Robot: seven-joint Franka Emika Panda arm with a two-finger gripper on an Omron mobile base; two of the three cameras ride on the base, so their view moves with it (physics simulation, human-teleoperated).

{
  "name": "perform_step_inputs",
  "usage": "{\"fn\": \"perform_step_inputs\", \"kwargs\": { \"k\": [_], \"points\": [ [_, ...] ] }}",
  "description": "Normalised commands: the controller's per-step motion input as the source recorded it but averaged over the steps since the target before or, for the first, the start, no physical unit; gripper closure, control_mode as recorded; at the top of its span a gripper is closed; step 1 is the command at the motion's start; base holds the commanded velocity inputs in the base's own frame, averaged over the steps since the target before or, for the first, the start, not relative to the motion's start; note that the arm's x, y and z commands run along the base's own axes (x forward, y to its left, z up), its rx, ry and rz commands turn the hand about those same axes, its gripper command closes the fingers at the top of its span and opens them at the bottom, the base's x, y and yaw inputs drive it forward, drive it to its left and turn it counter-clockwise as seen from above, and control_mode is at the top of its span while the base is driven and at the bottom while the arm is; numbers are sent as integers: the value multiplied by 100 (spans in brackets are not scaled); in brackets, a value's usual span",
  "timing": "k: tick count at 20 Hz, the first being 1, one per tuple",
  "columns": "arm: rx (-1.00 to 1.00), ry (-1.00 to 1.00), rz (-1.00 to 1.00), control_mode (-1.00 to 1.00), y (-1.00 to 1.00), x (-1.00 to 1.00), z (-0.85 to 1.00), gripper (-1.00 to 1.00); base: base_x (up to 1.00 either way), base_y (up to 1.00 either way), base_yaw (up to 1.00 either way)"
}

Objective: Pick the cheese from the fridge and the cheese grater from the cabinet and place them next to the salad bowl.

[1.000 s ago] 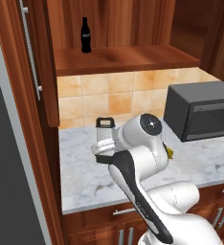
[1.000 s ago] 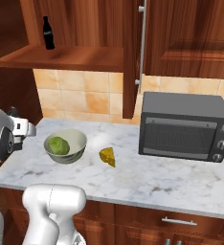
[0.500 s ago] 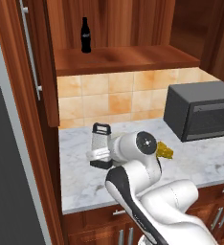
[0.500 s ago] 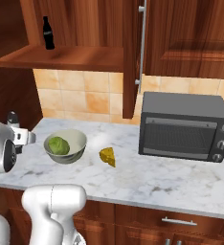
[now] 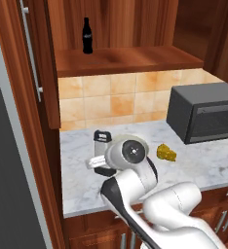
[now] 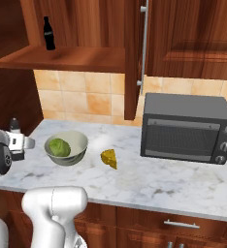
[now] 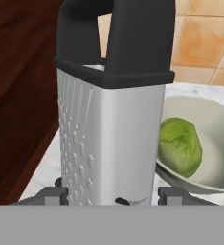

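Gripper (image 7: 113, 195) clamped on upright grater (image 7: 109, 139) just beside salad bowl (image 7: 207, 179), cheese (image 6: 108, 158) near bowl on counter (image 6: 183, 181).

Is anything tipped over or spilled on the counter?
Nothing stands out. The grater stands upright beside the salad bowl, the cheese lies on the counter, and nothing is spilled.

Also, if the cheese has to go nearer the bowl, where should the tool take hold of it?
Come straight down from above: the cheese lies low on the counter, with free space between the salad bowl and the toaster oven. Close across the wedge's thick end rather than its tapering tip, which would probably slip out.
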Motion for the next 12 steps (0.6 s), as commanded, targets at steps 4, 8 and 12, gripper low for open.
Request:
{"fn": "perform_step_inputs", "kwargs": {
  "k": [4,8,12],
  "points": [
    [0,-1,-2,-100,0,0,-42,100,0,0,0],
    [0,-1,0,-100,0,0,-55,100,0,0,0],
    [0,-2,0,-100,0,0,-54,100,0,0,0]
  ]
}}
